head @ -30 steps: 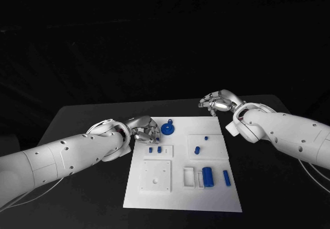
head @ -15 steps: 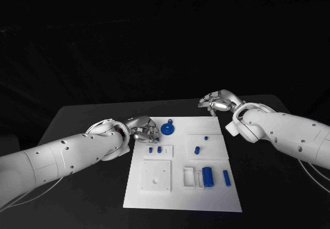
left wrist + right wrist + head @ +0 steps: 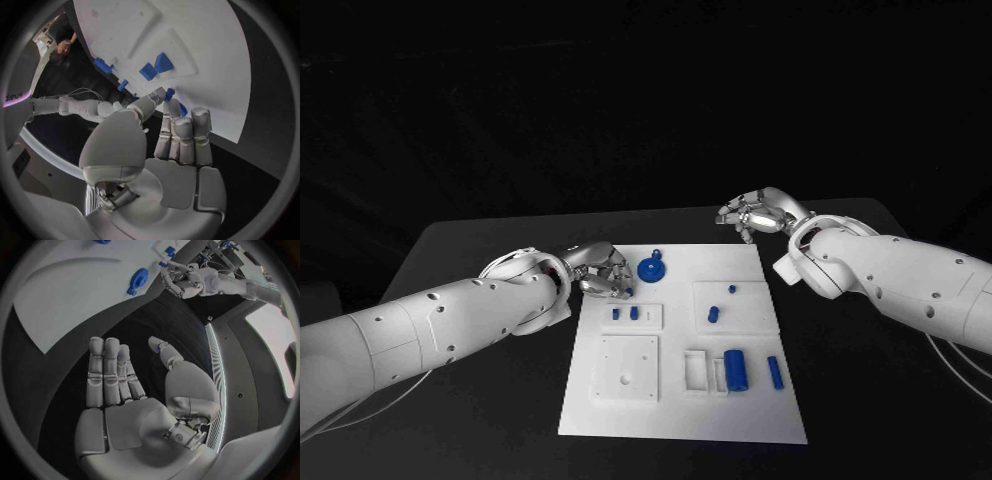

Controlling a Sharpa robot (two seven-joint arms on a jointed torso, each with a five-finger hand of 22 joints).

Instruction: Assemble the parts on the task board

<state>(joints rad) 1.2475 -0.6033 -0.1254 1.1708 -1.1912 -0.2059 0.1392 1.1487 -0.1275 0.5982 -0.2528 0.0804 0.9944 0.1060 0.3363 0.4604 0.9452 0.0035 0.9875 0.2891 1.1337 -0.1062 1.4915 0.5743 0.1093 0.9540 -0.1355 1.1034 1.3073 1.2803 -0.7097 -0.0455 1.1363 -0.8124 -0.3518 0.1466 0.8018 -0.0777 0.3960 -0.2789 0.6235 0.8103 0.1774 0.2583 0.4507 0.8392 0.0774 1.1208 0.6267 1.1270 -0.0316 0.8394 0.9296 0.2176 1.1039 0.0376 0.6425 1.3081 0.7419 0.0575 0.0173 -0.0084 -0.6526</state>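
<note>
Head view: white task board (image 3: 733,410) lies in the middle of the black tabletop (image 3: 473,250). Left hand (image 3: 600,270) sits at the board's far left corner, fingers curled together, a small blue part (image 3: 629,293) at its fingertips. Just beside it, on the board's far edge, a round blue part (image 3: 652,270) with a small stem. Right hand (image 3: 759,214) hovers past the board's far right corner, over bare tabletop, fingers loosely bent, nothing in them. Two short blue pegs (image 3: 625,313) stand in a raised block left of the board's centre; a blue cylinder (image 3: 734,369) and a slimmer blue bar (image 3: 776,372) lie near the right edge. Left wrist view: left hand (image 3: 169,145) has thumb and one finger meeting on the small blue part (image 3: 169,93) at the board's (image 3: 206,40) edge, the other fingers straight alongside. Right wrist view: right hand (image 3: 131,390) is part open and empty above the tabletop; the round blue part (image 3: 137,279) on the board (image 3: 69,285), left hand (image 3: 177,280) beyond.
</note>
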